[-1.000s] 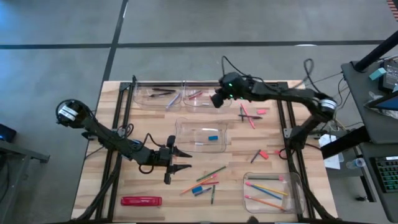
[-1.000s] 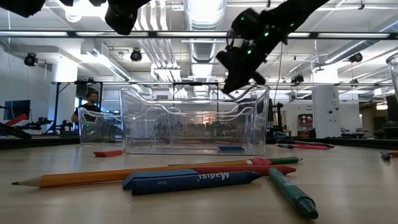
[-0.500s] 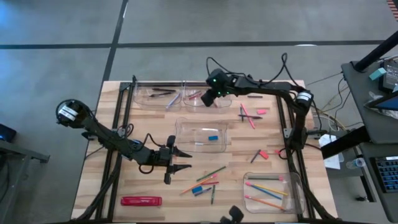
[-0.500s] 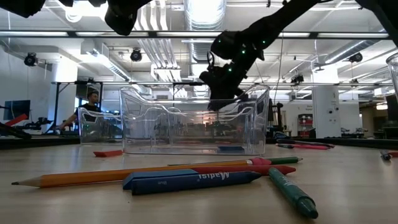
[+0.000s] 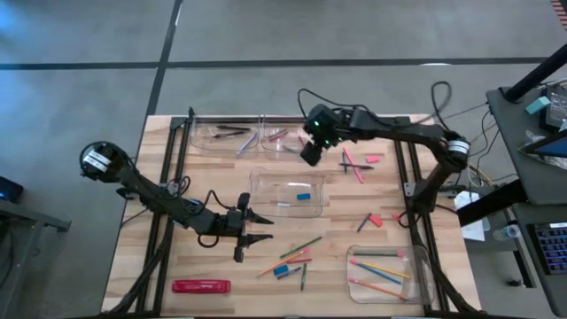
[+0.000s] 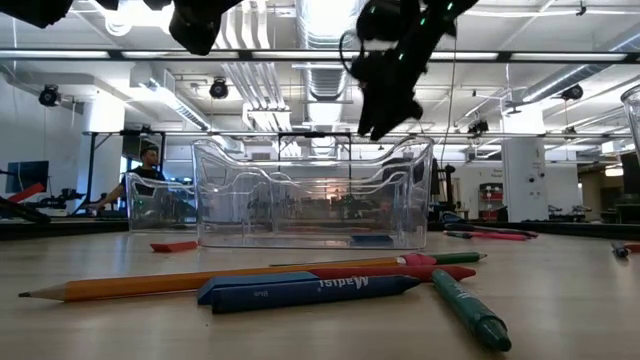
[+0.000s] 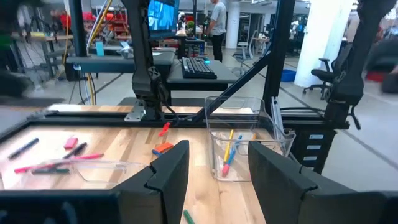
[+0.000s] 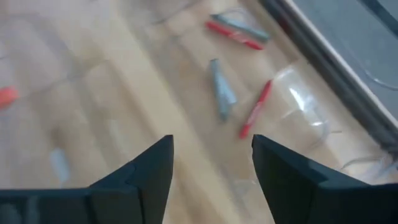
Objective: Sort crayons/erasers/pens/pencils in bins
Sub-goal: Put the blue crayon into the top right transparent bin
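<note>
Above the far bins, the right hand is seen parted and empty. Loose pencils are left mid-tabletop; light, stiff and rolling, they are probably best pinched mid-shaft.

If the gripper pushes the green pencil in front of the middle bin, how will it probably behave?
The green pencil looks thin and round, so it would probably roll away rather than slide. It seems stiff and light. Its lower end lies by the red stick on the table, so a push may also disturb that one.
</note>
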